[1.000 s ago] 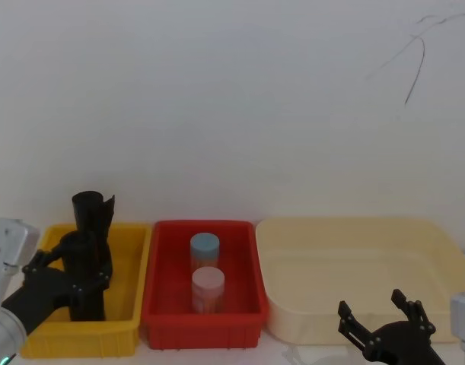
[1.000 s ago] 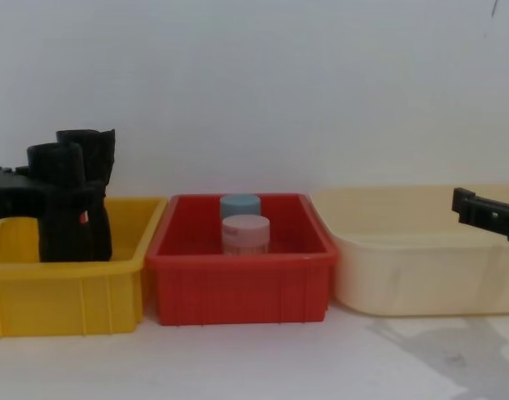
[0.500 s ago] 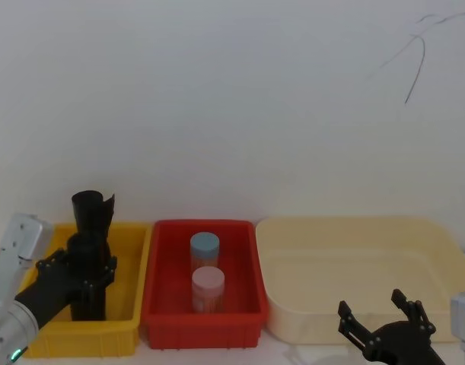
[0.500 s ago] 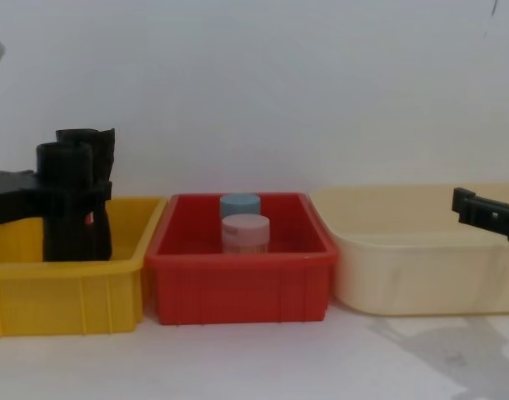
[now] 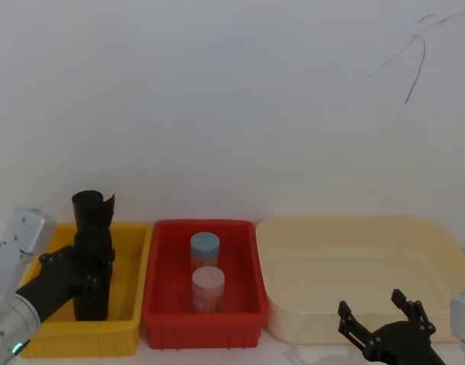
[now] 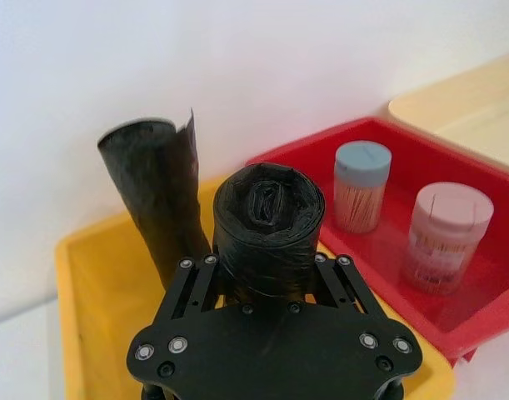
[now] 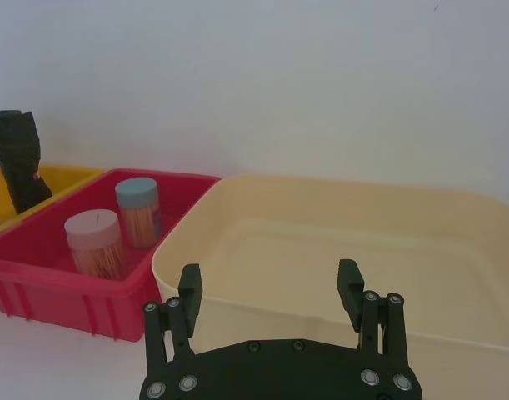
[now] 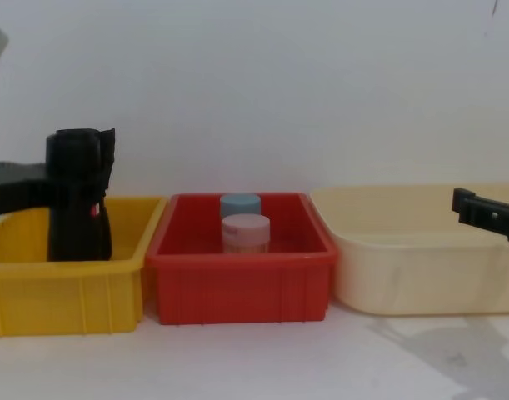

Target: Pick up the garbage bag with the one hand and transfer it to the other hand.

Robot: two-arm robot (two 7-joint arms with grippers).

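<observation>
The garbage bag [image 6: 269, 218], a black roll with a flat, creased top and a small red mark low on its side, stands upright in the yellow bin [image 8: 62, 292]. My left gripper [image 6: 266, 268] is shut on it, one finger on each side of the roll. From the chest the garbage bag [image 8: 75, 200] hides most of the ragged-topped black roll [image 8: 106, 142] behind it. In the head view the left gripper [image 5: 81, 268] comes in from the lower left. My right gripper [image 5: 384, 315] hangs open and empty at the lower right, in front of the cream tub [image 7: 337, 242].
A red bin [image 5: 202, 319] in the middle holds a blue-lidded jar [image 5: 205, 247] and a pink-lidded jar [image 5: 208, 283]. The wide cream tub [image 5: 369, 266] sits to the right. A white wall runs close behind all three bins.
The left gripper has shifted right and slightly up with the garbage bag, bringing it in front of the ragged roll. The right gripper has stayed still.
</observation>
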